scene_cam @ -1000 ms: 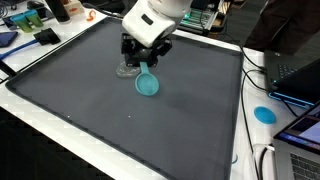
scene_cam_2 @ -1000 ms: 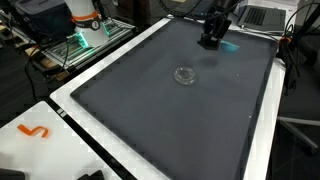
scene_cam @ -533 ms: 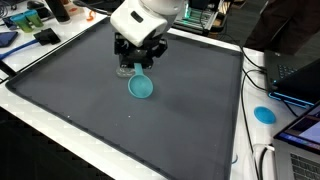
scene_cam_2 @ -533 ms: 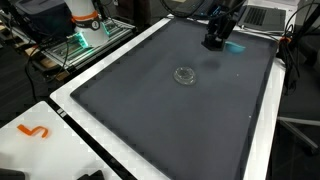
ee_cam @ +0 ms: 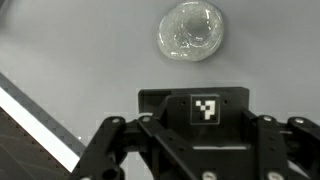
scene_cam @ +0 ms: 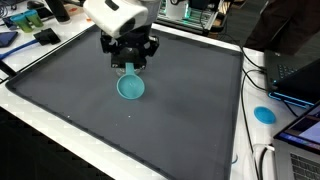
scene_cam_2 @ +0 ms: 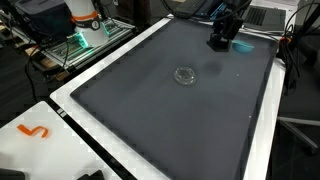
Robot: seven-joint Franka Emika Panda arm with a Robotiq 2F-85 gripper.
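Note:
My gripper (scene_cam: 131, 70) hangs over the far half of the dark mat (scene_cam: 160, 120) and is shut on a black block, with a teal round cup-like object (scene_cam: 131, 88) just below it. In both exterior views the teal object (scene_cam_2: 241, 45) stays right by the gripper (scene_cam_2: 224, 41). A clear glass dish (scene_cam_2: 185, 75) lies on the mat, apart from the gripper, and shows at the top of the wrist view (ee_cam: 190, 30). The wrist view shows a black block with a square tag (ee_cam: 205, 108), held between the fingers. The teal object is out of that view.
The mat lies on a white table (scene_cam: 120, 160). A teal disc (scene_cam: 264, 114) lies on the white edge beside laptops (scene_cam: 296, 72) and cables. An orange squiggle (scene_cam_2: 35, 132) lies on a white corner. Electronics (scene_cam_2: 85, 25) stand beyond the mat.
The gripper has moved a little sideways and up over the far part of the mat, carrying the teal object with it. The clear dish has not moved.

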